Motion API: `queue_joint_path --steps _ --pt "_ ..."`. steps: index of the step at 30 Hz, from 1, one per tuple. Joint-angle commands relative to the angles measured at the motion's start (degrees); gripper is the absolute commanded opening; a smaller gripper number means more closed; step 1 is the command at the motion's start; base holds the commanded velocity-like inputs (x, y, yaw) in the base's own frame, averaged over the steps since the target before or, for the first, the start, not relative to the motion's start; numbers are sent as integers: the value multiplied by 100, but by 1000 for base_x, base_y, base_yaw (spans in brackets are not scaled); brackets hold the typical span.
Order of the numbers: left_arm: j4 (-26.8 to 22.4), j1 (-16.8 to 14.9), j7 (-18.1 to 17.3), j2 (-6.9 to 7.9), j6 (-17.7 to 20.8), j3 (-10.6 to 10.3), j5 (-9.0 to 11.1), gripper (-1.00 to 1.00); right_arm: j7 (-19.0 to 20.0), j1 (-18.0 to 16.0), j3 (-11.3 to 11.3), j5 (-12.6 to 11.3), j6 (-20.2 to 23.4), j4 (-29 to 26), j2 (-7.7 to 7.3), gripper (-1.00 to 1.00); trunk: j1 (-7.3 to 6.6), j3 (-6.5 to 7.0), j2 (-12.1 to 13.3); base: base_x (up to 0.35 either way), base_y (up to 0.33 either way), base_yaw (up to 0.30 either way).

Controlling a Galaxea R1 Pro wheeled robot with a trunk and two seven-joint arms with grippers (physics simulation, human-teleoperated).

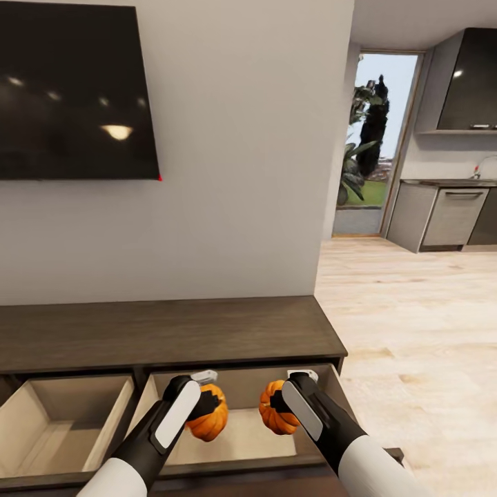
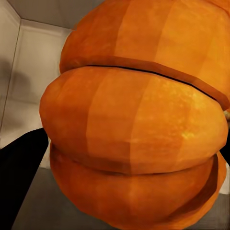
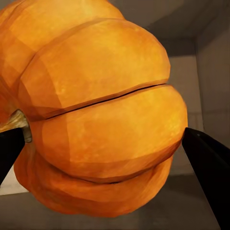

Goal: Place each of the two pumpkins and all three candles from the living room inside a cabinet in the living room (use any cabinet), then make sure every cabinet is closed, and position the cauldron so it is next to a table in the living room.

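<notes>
In the lower middle of the head view both arms reach over the open right-hand compartment of the cabinet (image 1: 166,335). The left end effector (image 1: 207,406) is clamped on one pumpkin (image 1: 209,413); the right end effector (image 1: 278,402) is clamped on the other pumpkin (image 1: 275,407). Both pumpkins hang above the compartment's pale floor, side by side with a gap between them. A second open compartment (image 1: 62,421) sits at the lower left of the frame. The wrist views show each pumpkin close against the beige walls.

Judging from this, a release from this height could let a round pumpkin roll or bounce toward the front lip. Lowering both arms together risks them knocking each other, or a finger catching the compartment wall.
</notes>
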Motion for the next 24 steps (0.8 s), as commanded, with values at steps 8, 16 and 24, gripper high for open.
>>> queue_joint_path --steps 8,16,24 --pt "13 -4 -49 4 14 -13 18 -100 -51 -5 19 -61 2 -7 -4 -100 -1 -6 -3 53 0 0" --pt "13 -4 -48 -1 14 -13 17 -100 -51 -5 19 -61 2 -8 -2 -100 10 -95 -8 2 0 0" --pt "-5 -4 -49 0 14 -81 13 -100 -51 -5 19 -61 2 -17 -1 -100 12 -117 -10 0 0 0"
